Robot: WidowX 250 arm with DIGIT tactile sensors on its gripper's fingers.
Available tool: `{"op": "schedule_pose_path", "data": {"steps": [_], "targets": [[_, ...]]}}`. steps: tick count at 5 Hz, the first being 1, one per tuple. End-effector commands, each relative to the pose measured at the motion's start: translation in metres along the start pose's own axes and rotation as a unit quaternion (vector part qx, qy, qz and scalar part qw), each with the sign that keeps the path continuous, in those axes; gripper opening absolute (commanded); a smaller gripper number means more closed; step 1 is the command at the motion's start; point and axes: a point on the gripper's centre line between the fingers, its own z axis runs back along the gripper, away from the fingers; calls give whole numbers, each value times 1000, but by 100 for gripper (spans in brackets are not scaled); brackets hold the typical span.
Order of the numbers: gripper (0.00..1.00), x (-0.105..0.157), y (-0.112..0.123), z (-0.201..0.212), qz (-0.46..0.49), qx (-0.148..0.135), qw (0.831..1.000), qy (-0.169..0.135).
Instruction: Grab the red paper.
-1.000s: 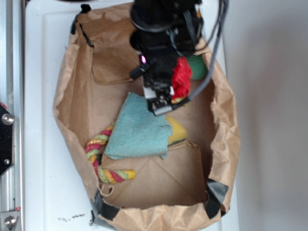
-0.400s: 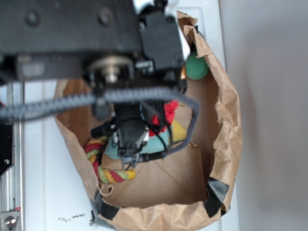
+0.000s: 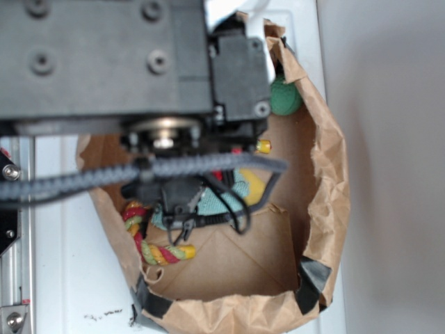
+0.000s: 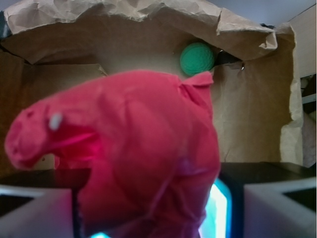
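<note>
The red paper [image 4: 133, 153], a bright red crumpled wad, fills the middle of the wrist view. It is pinched between the two pale fingers [image 4: 34, 210] of my gripper [image 4: 156, 210], which is shut on it. It hangs well above the floor of the brown paper bag [image 4: 148, 20]. In the exterior view my arm looms large over the bag. The gripper [image 3: 179, 209] sits above the teal cloth [image 3: 233, 196], and the arm hides nearly all of the red paper.
A green ball [image 3: 285, 96] [image 4: 197, 58] lies in the bag's far corner. A red-yellow-green twisted rope [image 3: 149, 240] lies at the left wall. A yellow object [image 3: 256, 186] peeks from under the cloth. The crumpled bag wall [image 3: 327, 181] rings everything on a white surface.
My arm has risen toward the exterior camera and shifted from the bag's back to over the teal cloth, carrying the red paper. It now hides more of the bag.
</note>
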Motion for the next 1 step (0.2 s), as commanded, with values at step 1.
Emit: {"op": "schedule_pose_path", "data": {"steps": [1], "targets": [[0, 12, 6, 14, 16, 19, 999, -33]]}}
